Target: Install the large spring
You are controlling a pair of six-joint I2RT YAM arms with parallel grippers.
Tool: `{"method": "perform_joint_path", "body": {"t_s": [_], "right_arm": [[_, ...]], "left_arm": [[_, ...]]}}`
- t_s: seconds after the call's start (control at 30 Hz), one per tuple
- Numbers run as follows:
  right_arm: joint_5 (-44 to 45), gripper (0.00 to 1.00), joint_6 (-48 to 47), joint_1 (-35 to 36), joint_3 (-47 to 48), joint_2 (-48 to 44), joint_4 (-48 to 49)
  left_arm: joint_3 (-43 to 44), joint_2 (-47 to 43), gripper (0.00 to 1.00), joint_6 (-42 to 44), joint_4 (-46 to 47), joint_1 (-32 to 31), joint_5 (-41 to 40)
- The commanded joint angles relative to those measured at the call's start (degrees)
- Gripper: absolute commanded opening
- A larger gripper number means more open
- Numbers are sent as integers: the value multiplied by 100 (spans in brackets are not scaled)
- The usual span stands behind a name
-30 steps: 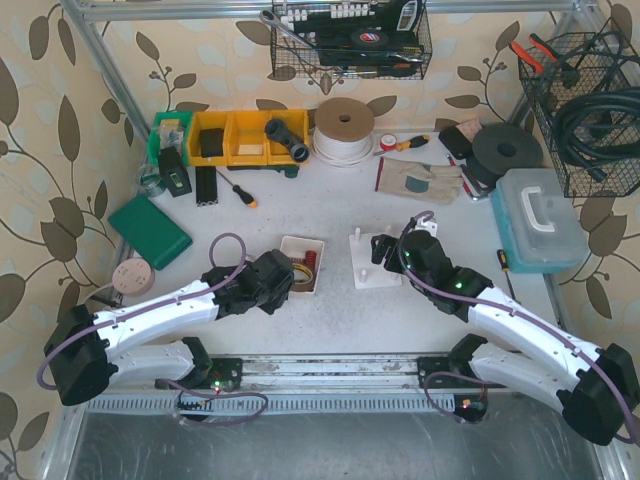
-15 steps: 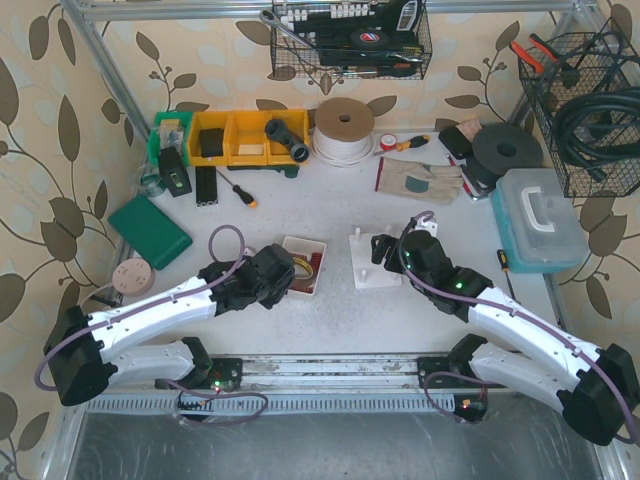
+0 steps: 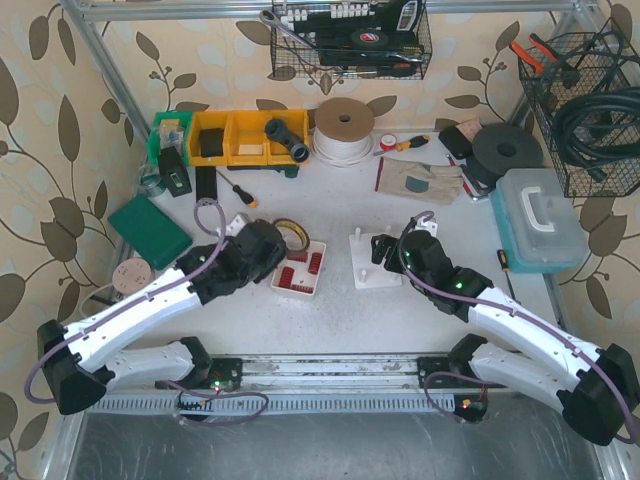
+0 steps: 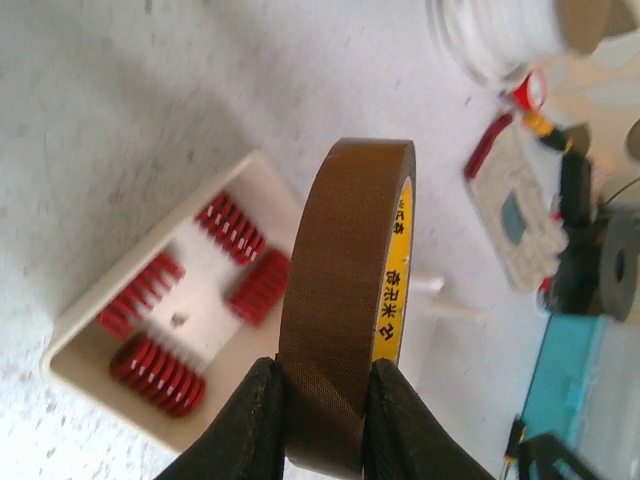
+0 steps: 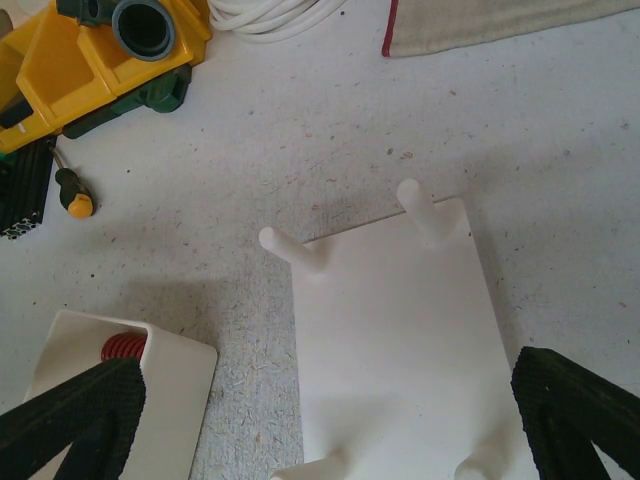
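The left hand (image 4: pixel 320 425) is clamped on a roll of brown tape (image 4: pixel 345 290), held on edge above the white tray (image 4: pixel 110 400) left of centre in the top view. The red springs (image 4: pixel 158 372) lie in that tray. The right hand (image 5: pixel 330 410) stands wide apart over the white peg plate (image 5: pixel 400 340) at centre. The bench (image 3: pixel 330 200) is pale and speckled. Leaf-patterned wallpaper (image 3: pixel 50 150) lines the walls, and wire baskets (image 3: pixel 350 40) hang along the top.

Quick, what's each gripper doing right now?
Left gripper: closed on a roll of tape.
Right gripper: open, holding nothing.
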Motion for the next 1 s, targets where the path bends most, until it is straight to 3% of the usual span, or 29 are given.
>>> {"method": "perform_joint_path", "body": {"t_s": [0.0,0.13,0.33,0.53,0.63,0.97], "right_arm": [[21,99,-59,35,84,-9,36],[-8,99,-95,35,109,50,52],[-70,99,-181,39,226,297,64],[-101,99,-242,44,347,543,68],[-117,99,-271,52,378,638,87],[-111,98,-334,96,553,977,37]], "left_arm": [[670,94,0,1305,-271,831,99],[863,522,0,2073,89,2332,1544],[1705,1643,0,3372,-239,3316,1823],[609,2096,0,3490,1239,4616,2905],[439,2471,0,3709,1641,5004,3273],[-68,2952,0,4086,2381,5529,3417]]}}
